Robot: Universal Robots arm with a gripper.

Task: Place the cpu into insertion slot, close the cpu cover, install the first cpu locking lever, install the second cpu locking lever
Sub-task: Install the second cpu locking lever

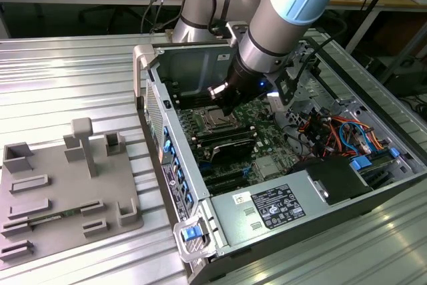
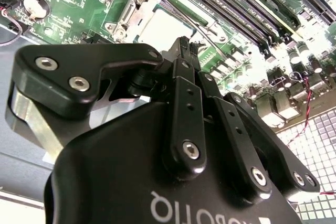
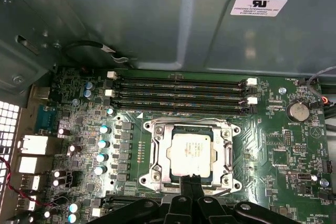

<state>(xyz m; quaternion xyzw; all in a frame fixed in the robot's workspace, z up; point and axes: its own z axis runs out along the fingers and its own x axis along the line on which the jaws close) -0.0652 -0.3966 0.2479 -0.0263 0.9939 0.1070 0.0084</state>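
Item: cpu [image 3: 191,153], seated in your insertion slot [image 3: 157,153], cpu cover [image 3: 229,153] down around it. Tool [image 3: 191,182]: fingers pinched together, empty, poised just beside the slot's near edge.

The cpu [image 3: 191,153] has a silvery-grey top inside the silver cpu cover [image 3: 191,127], on a green circuit board [image 3: 278,145] with black memory slots [image 3: 178,95]. The gripper [image 3: 191,184] is black. The arm [image 1: 283,15] is grey with pale blue caps. The ribbed surface [image 1: 73,78] is silver.
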